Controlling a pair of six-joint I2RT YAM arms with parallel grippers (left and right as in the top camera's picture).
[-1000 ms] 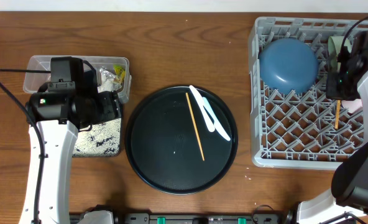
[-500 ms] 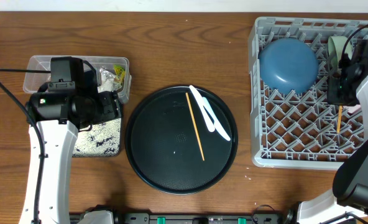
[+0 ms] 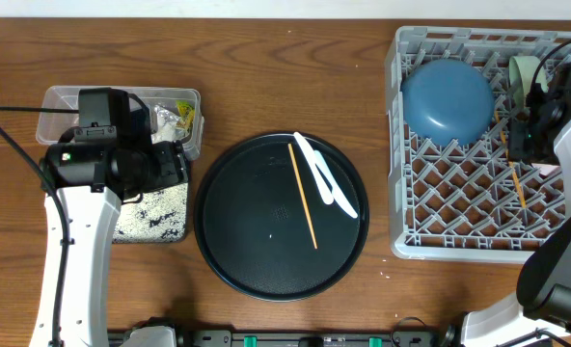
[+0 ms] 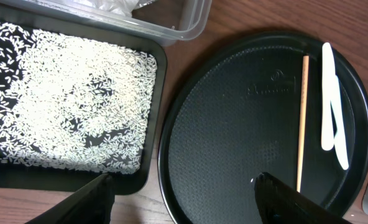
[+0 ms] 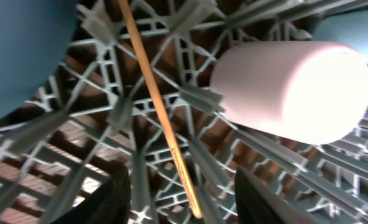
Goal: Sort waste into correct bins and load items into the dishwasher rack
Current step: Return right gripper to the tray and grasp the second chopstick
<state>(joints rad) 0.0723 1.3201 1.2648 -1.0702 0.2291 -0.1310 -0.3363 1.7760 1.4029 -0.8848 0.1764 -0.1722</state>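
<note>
Black fingers of the right gripper (image 5: 184, 186) stand apart and clamp nothing. Between them a wooden chopstick (image 5: 156, 106) lies loose on the lattice of the dishwasher rack (image 3: 397, 145), with its long axis from about 11 to 5 o'clock in the overhead view. The whitish cup (image 5: 289, 90) is just beside it.

I judge that the next thing to load is the second chopstick (image 3: 302, 196), on the round black tray (image 3: 257, 251) just beside the white plastic knife (image 3: 326, 185). From the right gripper it lies at 9 o'clock, well apart, and its axis runs nearly 12 to 6.

The left gripper (image 4: 184, 180) is also open and empty. It is the nearer one, with this chopstick at its 3 o'clock.
</note>
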